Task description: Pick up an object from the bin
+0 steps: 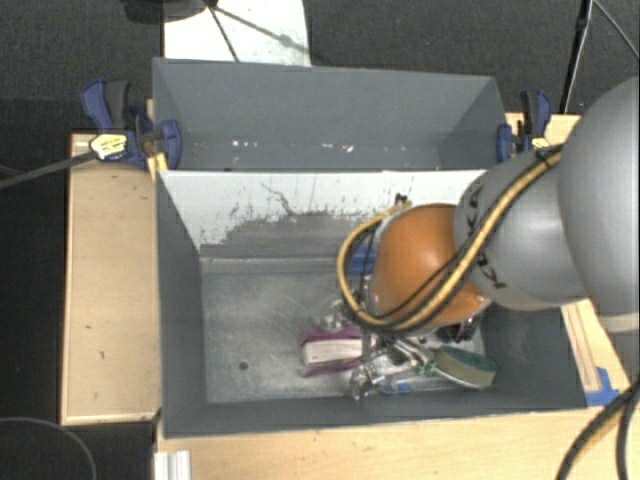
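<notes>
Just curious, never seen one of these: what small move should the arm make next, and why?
Probably ease straight down a little: the gripper sits low near the front wall of the bin, right beside a purple oblong thing, with a greenish thing on its other side. Whether it grips anything is hidden.

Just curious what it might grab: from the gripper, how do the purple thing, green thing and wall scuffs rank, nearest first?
1. Purple thing, just left of the gripper.
2. Green thing, off to its right.
3. Wall scuffs, far back.
</notes>
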### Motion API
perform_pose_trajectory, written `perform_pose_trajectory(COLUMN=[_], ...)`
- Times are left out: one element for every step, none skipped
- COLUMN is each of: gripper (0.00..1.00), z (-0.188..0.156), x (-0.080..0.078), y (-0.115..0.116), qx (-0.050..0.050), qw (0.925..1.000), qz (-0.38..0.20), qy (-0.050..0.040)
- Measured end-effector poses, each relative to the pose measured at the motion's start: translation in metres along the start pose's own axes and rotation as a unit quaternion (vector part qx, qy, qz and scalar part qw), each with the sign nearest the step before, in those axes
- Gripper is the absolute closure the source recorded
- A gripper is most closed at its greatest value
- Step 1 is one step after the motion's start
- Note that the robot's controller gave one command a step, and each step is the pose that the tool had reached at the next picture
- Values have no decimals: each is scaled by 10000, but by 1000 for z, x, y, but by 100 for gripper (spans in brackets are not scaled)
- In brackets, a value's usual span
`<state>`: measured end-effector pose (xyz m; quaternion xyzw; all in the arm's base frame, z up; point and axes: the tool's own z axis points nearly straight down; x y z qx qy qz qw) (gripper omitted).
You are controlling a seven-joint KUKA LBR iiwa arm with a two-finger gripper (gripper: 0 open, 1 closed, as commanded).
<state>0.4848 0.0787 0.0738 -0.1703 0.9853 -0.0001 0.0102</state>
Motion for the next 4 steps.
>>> perform_pose_trajectory(gripper=[100, 100, 100, 100], z=[-1, -34, -79, -145], x=[0, -11, -19, -31], y=[-1, 26, 28, 34], qx=[-5, -31, -36, -31], qw=[10000, 9956, 9796, 9789], qz=[16, -938, -2009, -2042], qy=[-9, 71, 64, 56])
